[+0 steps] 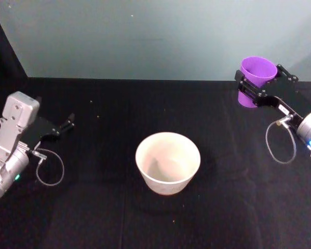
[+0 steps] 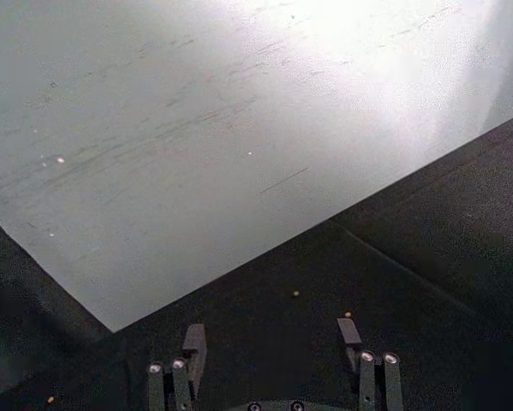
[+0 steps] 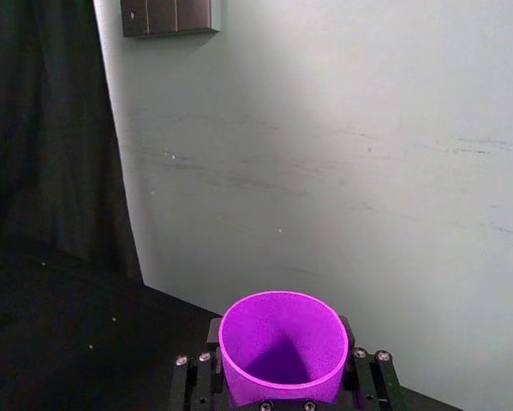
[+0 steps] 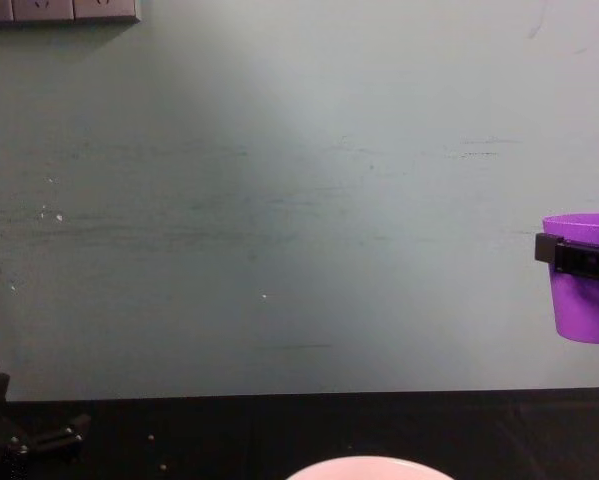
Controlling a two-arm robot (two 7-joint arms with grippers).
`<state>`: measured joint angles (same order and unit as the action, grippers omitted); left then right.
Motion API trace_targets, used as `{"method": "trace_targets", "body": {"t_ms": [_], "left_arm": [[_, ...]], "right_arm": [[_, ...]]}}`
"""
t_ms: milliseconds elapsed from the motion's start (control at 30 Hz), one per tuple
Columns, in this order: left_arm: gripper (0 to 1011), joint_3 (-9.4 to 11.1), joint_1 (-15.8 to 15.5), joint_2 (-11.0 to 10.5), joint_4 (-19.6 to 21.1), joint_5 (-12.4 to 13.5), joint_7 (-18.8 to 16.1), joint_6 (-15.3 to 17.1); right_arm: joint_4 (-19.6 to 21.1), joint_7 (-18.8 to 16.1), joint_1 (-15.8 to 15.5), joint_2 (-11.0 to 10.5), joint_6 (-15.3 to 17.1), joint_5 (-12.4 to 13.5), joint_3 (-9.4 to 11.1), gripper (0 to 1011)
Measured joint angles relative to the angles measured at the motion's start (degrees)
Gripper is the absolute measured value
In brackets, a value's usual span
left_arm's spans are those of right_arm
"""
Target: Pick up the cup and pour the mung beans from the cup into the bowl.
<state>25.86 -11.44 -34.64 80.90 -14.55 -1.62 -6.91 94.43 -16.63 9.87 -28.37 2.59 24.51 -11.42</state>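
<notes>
The purple cup (image 1: pixel 258 72) hangs upright above the table at the far right, beyond and right of the bowl (image 1: pixel 167 162). My right gripper (image 1: pixel 259 85) is shut on it, one finger on each side of its body. In the right wrist view the cup (image 3: pixel 282 342) shows purple inner walls and a shadowed bottom; the mung beans are out of view. The chest view has the cup (image 4: pixel 584 300) at the right edge, well above the bowl's rim (image 4: pixel 364 466). The pale bowl looks bare inside. My left gripper (image 1: pixel 67 124) rests open at the left, low over the table.
Black cloth covers the table (image 1: pixel 103 207), which ends at a pale green wall (image 1: pixel 145 36). A few tiny pale specks (image 2: pixel 295 294) lie on the cloth near my left gripper (image 2: pixel 271 338). A cable loop (image 1: pixel 50 168) hangs by the left arm.
</notes>
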Motion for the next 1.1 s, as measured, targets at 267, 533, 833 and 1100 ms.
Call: {"method": "trace_targets", "body": {"t_ms": [267, 533, 833, 1100], "left_arm": [[1000, 0.0, 0.0, 0.0, 0.0, 0.0, 0.0, 0.0], [1000, 0.0, 0.0, 0.0, 0.0, 0.0, 0.0, 0.0], [1000, 0.0, 0.0, 0.0, 0.0, 0.0, 0.0, 0.0], [1000, 0.0, 0.0, 0.0, 0.0, 0.0, 0.0, 0.0]], "right_arm": [[0.0, 0.0, 0.0, 0.0, 0.0, 0.0, 0.0, 749], [-0.6, -3.5, 3.2, -0.9, 1.7, 3.4, 2.5, 749], [-7.1, -6.6, 10.2, -0.2, 3.2, 5.1, 0.1, 749], [-9.2, -7.4, 11.5, -0.6, 2.4, 1.7, -3.7, 749]]}}
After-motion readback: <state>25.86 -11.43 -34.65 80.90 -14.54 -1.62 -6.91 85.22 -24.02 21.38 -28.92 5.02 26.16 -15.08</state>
